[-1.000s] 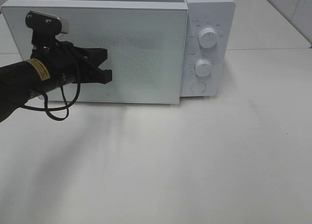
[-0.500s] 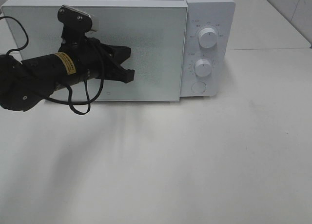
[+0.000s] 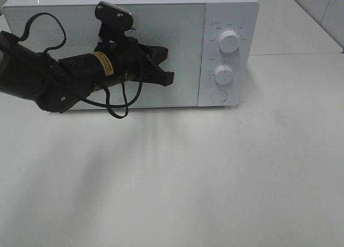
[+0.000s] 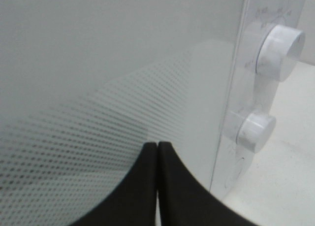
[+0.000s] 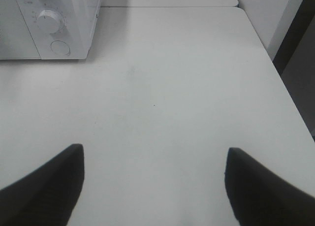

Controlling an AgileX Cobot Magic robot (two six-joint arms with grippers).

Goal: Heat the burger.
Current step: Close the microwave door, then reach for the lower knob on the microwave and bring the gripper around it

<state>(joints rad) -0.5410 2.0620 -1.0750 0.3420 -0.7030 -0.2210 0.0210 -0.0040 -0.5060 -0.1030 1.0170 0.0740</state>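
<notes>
The burger is out of view; the frosted door of the white microwave lies flush with the front and hides the inside. My left gripper is shut and empty, its tips against the right part of the door. In the left wrist view the two black fingers meet in front of the dotted door glass. My right gripper is open and empty above the bare table, away from the microwave, and does not show in the exterior high view.
The microwave's control panel has an upper knob, a lower knob and a round button. The white table spreads in front. Its right edge and a dark gap show in the right wrist view.
My left arm has swept to the right along the microwave front. The door, ajar at its right edge before, now sits flush and shut.
</notes>
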